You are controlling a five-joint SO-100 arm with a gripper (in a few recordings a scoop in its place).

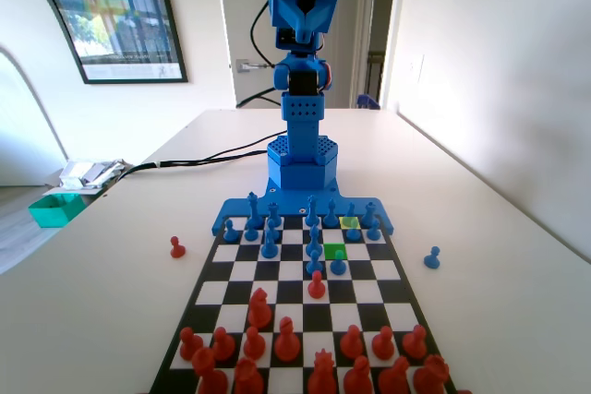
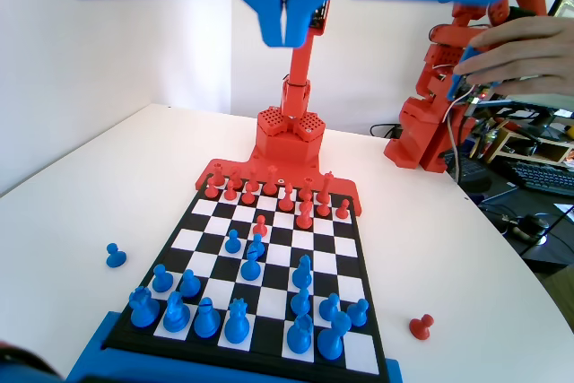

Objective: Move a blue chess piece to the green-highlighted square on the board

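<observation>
Fingers (image 2: 285, 29) pressed together, holding nothing, raised high. Far beneath them on the board (image 1: 397, 288), a blue pawn (image 1: 338, 263) stands next to the green-highlighted square (image 1: 331, 251). Another blue pawn (image 1: 431, 257) rests on the worktop (image 1: 499, 228).

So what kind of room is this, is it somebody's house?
Probably a room in a home or small office, though I can't be sure. A framed poster hangs on the wall, a door stands behind the white table, and a desk with a keyboard sits nearby.
</observation>
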